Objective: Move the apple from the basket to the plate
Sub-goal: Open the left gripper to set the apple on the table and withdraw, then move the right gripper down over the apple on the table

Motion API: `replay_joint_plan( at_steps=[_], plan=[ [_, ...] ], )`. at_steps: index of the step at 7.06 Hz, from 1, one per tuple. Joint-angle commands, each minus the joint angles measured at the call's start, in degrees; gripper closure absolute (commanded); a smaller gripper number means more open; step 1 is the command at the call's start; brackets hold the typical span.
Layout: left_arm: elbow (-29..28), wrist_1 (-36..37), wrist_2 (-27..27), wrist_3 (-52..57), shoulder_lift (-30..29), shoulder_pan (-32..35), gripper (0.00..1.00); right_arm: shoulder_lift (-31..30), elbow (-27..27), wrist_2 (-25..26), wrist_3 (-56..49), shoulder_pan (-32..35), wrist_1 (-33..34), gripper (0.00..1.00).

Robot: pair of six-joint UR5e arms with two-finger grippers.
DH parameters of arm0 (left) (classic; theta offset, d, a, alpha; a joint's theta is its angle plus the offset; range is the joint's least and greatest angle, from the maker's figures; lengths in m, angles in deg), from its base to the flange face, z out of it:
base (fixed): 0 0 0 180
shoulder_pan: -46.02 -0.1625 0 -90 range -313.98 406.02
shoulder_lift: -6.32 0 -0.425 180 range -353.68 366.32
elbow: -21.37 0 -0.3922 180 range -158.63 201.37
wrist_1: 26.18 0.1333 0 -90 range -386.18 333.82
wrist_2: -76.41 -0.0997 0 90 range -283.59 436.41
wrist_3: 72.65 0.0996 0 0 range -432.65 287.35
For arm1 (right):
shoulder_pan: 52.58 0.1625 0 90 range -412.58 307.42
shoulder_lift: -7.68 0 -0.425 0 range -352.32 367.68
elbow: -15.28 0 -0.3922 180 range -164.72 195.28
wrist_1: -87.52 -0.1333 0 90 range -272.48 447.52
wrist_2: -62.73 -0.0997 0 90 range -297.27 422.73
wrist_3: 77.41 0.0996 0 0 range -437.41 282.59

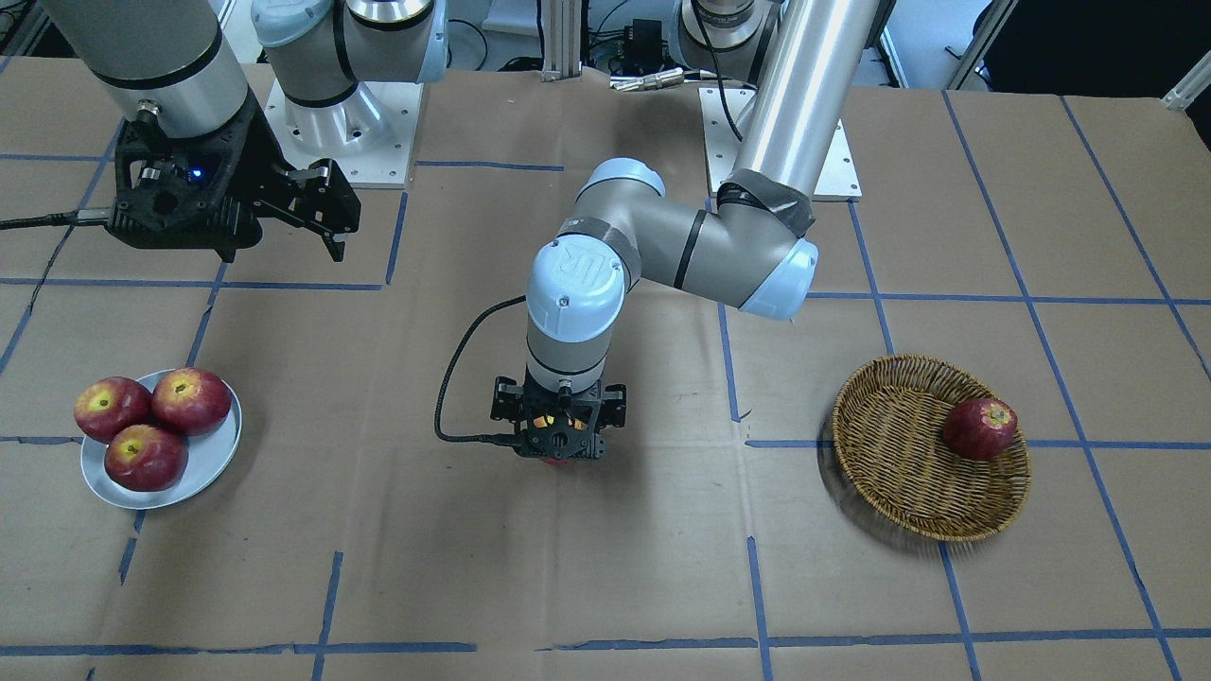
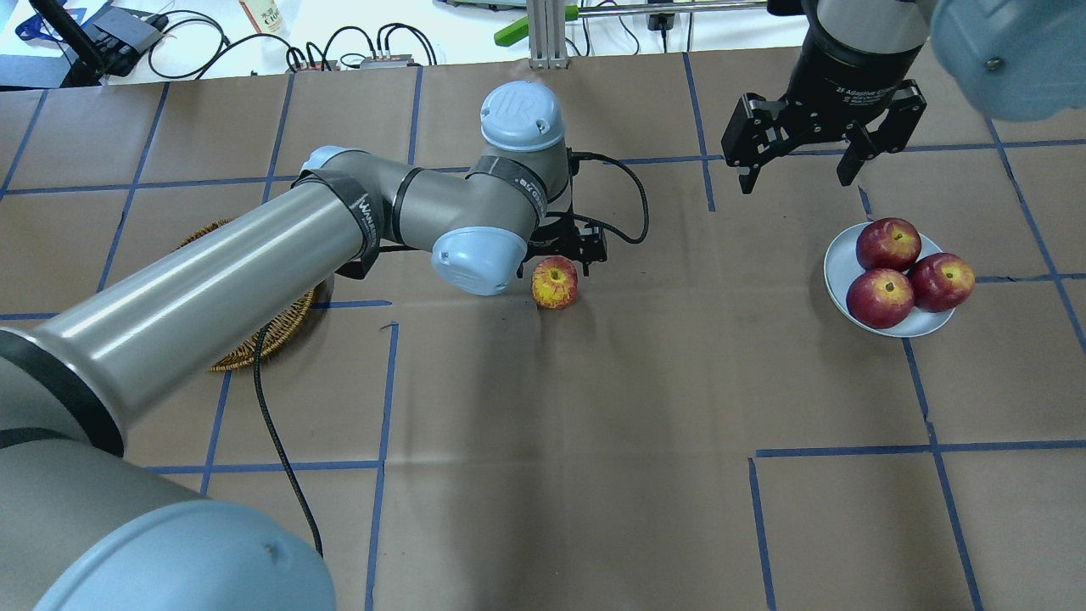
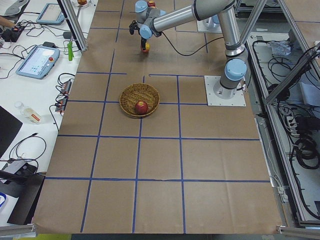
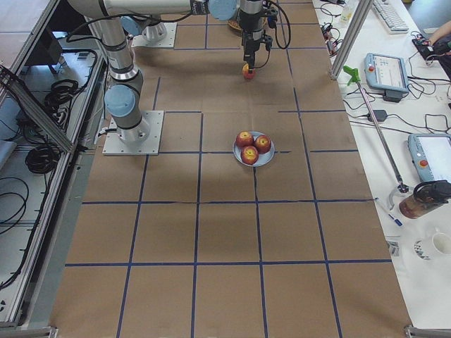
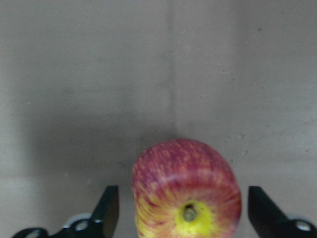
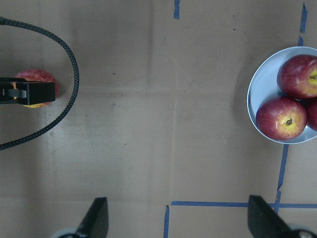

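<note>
The apple [image 2: 554, 283], pinkish-red with yellow mottling, rests on the brown table paper at mid-table, between basket and plate. My left gripper [image 5: 183, 201] is directly over it, open. Its fingers [image 5: 111, 206] stand on either side of the apple [image 5: 186, 191] with small gaps. The wicker basket [image 1: 899, 473] holds one dark red apple [image 1: 980, 428]. The pale blue-grey plate [image 2: 836, 263] holds three deep-red apples [image 2: 887, 243]. My right gripper [image 2: 797, 170] is open and empty, above the table just beyond the plate.
The left arm's long grey link [image 2: 212, 288] crosses over the basket [image 2: 263, 339] in the overhead view and hides most of it. A black cable [image 1: 454, 378] loops from the left wrist. Blue tape lines grid the paper.
</note>
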Motion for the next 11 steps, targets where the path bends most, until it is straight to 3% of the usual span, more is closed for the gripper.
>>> replay_joint_plan(
  at_steps=[1, 3, 5, 8, 11],
  plan=[
    [-0.4, -5.5, -0.6, 1.8, 8.0, -3.2, 0.01, 0.0, 0.0, 0.0, 0.0, 0.0, 0.0, 0.0],
    [1.2, -19.4, -0.9, 15.1, 18.5, -12.2, 0.01, 0.3, 0.0, -0.1, -0.2, 0.0, 0.1, 0.0],
    [1.7, -31.1, -4.1, 19.4, 28.2, -18.4, 0.01, 0.4, 0.0, 0.1, 0.1, 0.0, 1.1, 0.0],
    [1.3, -37.0, -3.7, 20.6, 32.7, -20.7, 0.01, 5.2, -0.8, -0.4, 6.2, 2.6, 5.4, 0.0],
    [1.9, -38.0, -3.9, 20.4, 32.8, -20.7, 0.01, 13.4, -0.6, -0.5, 18.0, 12.7, 15.3, 0.0]
  ],
)
